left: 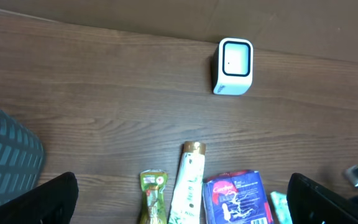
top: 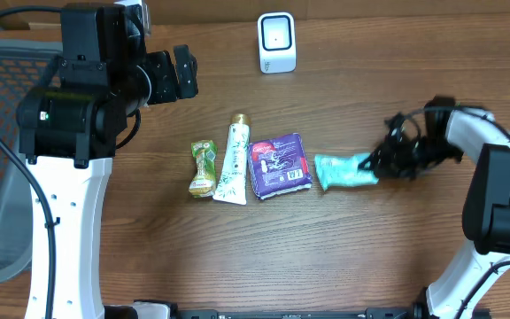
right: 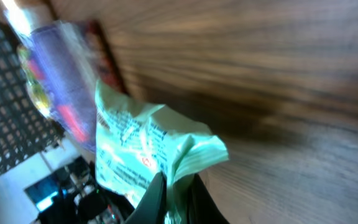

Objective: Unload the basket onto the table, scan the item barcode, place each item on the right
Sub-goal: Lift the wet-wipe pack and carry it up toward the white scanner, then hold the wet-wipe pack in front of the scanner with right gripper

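My right claw (right: 176,194) is clamped on the three-o'clock edge of the green packet (top: 342,171), which looks soft and light; left claw (top: 177,75) gapes empty.

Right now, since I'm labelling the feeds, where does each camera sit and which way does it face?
Overhead: above the table, looking straight down on the item row, scanner, left arm and right arm.
Left wrist: raised, tilted down toward scanner and row; its open fingers fill the bottom corners.
Right wrist: low, looking along the table; its shut fingers pinch the teal packet.
Shared: both wrist views catch the purple pack.
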`<action>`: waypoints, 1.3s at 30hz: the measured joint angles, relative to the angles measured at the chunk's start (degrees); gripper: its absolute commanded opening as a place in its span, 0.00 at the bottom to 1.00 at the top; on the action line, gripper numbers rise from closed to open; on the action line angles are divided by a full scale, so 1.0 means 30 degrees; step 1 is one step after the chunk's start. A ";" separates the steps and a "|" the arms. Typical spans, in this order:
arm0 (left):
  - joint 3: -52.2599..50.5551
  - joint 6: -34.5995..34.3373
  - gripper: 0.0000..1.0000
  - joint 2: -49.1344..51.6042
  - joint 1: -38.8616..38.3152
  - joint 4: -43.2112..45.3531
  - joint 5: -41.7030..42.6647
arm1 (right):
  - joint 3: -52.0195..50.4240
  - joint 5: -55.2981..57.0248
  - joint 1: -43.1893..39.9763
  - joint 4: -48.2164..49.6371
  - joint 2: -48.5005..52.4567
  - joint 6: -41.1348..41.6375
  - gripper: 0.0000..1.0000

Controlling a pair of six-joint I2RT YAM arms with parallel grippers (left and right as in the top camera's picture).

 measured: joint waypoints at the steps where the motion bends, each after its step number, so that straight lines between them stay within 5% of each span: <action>1: 0.0000 0.0000 0.99 0.0000 0.0000 0.0000 -0.0007 | 0.1151 0.0058 -0.0066 -0.0780 -0.0364 -0.0219 0.04; 6: 0.0000 0.0000 1.00 0.0000 0.0000 0.0007 -0.0051 | 0.4262 0.0189 0.0058 -0.1749 -0.3861 -0.0656 0.04; 17: 0.0000 0.0000 0.99 -0.0007 0.0000 0.0007 -0.0051 | 0.4452 0.1326 0.3235 -0.0109 -0.8888 -0.0634 0.04; 24: 0.0000 0.0000 0.99 0.0000 0.0000 0.0007 -0.0051 | 0.4692 1.0273 0.8255 0.2295 -0.8816 0.4554 0.03; 28: 0.0000 0.0000 1.00 0.0000 0.0000 0.0007 -0.0051 | 0.5967 1.6983 1.0091 0.4801 -0.8342 0.5115 0.04; 33: 0.0000 0.0000 1.00 0.0000 0.0000 0.0007 -0.0051 | 0.6732 2.4188 1.1555 1.2036 -0.6965 0.2120 0.04; 39: 0.0000 0.0007 1.00 0.0007 0.0000 -0.0029 -0.0058 | 0.6798 2.8633 1.2575 2.1318 -0.1042 -0.8211 0.04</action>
